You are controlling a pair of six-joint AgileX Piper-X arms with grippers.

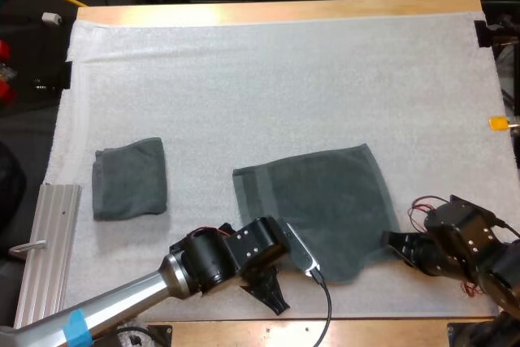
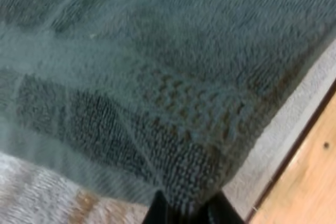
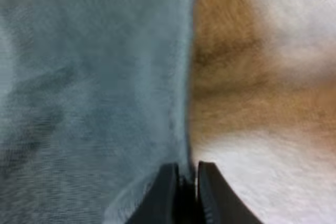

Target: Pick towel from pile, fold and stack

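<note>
A dark grey-green towel [image 1: 325,209] is spread out with its near edge held up off the white mat [image 1: 268,79], near the table's front edge. My left gripper [image 1: 272,294] is at the towel's near left corner. In the left wrist view its fingers [image 2: 157,211] pinch that corner of the towel [image 2: 157,77], so it is shut on it. My right gripper [image 1: 394,243] sits at the towel's near right corner. In the right wrist view it [image 3: 186,192] is shut on the towel's edge [image 3: 89,87]. A folded towel [image 1: 130,178] rests on the mat to the left.
A ribbed metal rail [image 1: 45,241] lies along the mat's left side, to the left of the folded towel. The wooden table edge [image 2: 310,171] runs close to the pinched left corner. The far half of the mat is bare.
</note>
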